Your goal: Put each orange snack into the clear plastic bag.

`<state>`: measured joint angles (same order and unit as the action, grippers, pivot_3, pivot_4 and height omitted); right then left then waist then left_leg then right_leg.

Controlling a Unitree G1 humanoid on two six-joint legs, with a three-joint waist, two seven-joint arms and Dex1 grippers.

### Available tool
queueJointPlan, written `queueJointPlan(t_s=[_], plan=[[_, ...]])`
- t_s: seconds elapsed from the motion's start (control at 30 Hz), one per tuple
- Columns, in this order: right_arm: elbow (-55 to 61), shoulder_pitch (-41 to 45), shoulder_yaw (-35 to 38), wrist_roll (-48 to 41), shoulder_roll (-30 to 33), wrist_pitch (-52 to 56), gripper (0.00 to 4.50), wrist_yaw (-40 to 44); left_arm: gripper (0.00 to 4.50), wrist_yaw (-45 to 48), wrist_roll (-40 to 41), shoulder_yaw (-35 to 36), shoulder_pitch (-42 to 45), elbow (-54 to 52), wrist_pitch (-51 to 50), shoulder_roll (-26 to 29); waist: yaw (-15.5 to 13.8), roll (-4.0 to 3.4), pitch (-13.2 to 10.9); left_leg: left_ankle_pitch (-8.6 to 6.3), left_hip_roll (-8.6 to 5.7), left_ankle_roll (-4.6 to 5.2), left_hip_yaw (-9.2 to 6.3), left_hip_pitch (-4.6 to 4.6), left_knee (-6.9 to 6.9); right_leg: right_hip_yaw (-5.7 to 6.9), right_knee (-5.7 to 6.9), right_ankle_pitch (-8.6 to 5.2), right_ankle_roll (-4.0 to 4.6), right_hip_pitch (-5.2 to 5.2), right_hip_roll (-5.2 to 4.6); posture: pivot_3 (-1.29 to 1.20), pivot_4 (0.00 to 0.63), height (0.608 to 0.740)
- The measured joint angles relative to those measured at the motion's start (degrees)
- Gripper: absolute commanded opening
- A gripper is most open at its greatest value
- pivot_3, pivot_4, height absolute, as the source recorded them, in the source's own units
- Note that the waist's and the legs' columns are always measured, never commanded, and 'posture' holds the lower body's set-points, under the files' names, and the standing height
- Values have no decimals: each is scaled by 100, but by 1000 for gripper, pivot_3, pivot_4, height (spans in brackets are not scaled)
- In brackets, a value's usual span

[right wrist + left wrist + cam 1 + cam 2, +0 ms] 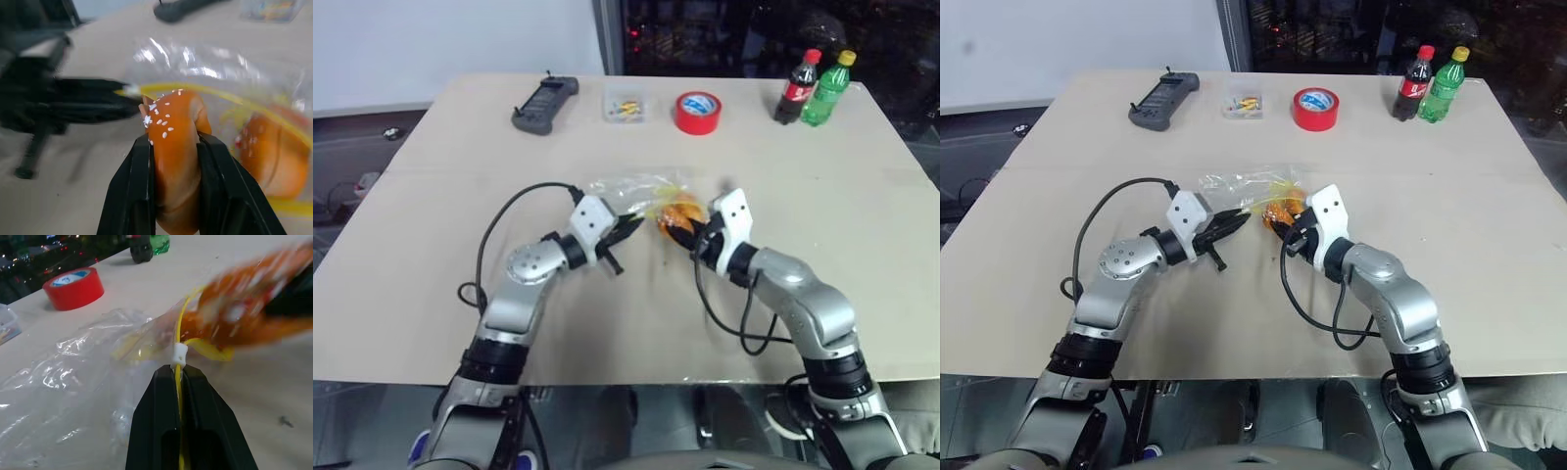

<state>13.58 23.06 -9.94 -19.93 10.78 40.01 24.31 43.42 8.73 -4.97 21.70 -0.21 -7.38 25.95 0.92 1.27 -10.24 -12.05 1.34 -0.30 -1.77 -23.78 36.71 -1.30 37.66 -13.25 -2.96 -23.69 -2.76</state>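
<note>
Left gripper (179, 377), jaws shut on the clear plastic bag's (73, 382) yellow strip, should hold steady while the right gripper (173, 147), jaws clamping one orange snack (175, 147), pushes it past the mouth beside the second orange snack (271, 156) inside.

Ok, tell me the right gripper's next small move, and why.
Probably ease the snack forward through the bag mouth. The right gripper is shut on it right at the yellow strip, the left gripper pinches that strip, and the other snack seems already inside.
</note>
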Motion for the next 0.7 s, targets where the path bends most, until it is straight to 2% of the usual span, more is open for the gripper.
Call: queueJointPlan(t_s=[0.17, 0.2, 0.23, 0.27, 0.3, 0.33, 0.4, 0.53, 0.7], plan=[[-929, 455, -134, 272, -295, -441, 944, 35, 0, 212, 8, -15, -248, -166, 96, 129, 36, 0, 0, 0, 1, 0, 2, 4, -1, -2, 3, 0, 0, -1, 2, 0, 150, 740], [-1292, 660, -152, 334, -462, -640, 1411, 42, 0, 266, 9, -26, -313, -186, 135, 139, 51, -1, -1, 0, 2, 0, 1, 4, -1, -1, 3, 0, 0, -1, 3, 0, 150, 740], [-1436, 734, -150, 364, -532, -713, 1575, 37, 0, 276, 10, -31, -335, -188, 150, 138, 66, -1, 0, 0, 4, 0, 1, 6, -2, -1, 3, 0, 0, -1, 4, 0, 150, 740], [-1793, 911, -149, 419, -684, -921, 1924, 35, 0, 299, 10, -40, -386, -201, 167, 138, 84, -1, -1, 0, 4, 0, 1, 5, -2, -1, 3, 0, 0, -1, 4, 0, 150, 740], [-2213, 1093, -150, 516, -826, -1219, 2509, 35, 0, 318, 16, -48, -421, -202, 178, 139, 100, -1, 0, 0, 4, 0, 0, 4, -2, -1, 3, 0, 0, -1, 4, 0, 150, 740], [-2405, 1160, -150, 584, -873, -1379, 2844, 31, 0, 321, 32, -48, -430, -202, 180, 139, 94, -1, -1, 0, 3, 0, -2, 1, -2, 2, 1, 0, 0, -1, 3, 0, 150, 740], [-2605, 1176, -148, 727, -905, -1709, 3825, 20, 0, 313, 115, 23, -443, -203, 73, 141, 76, -1, -1, 0, -1, 0, -2, -4, -2, 2, -3, 1, 0, -1, -1, 0, 150, 740], [-2063, 852, -134, 748, -648, -1781, 3825, 256, 0, 271, 409, 257, -375, -191, -245, 128, 65, -1, -1, 0, -1, 0, -6, -5, -2, 6, -2, 0, -1, -1, -3, 0, 150, 740], [-717, 117, -91, 531, 59, -1381, 3825, 651, 0, 295, 783, 623, -141, -102, -553, 189, 64, -1, -1, 0, -1, 0, -4, 1, -1, 4, 2, 0, -1, 0, -2, 0, 150, 740]])
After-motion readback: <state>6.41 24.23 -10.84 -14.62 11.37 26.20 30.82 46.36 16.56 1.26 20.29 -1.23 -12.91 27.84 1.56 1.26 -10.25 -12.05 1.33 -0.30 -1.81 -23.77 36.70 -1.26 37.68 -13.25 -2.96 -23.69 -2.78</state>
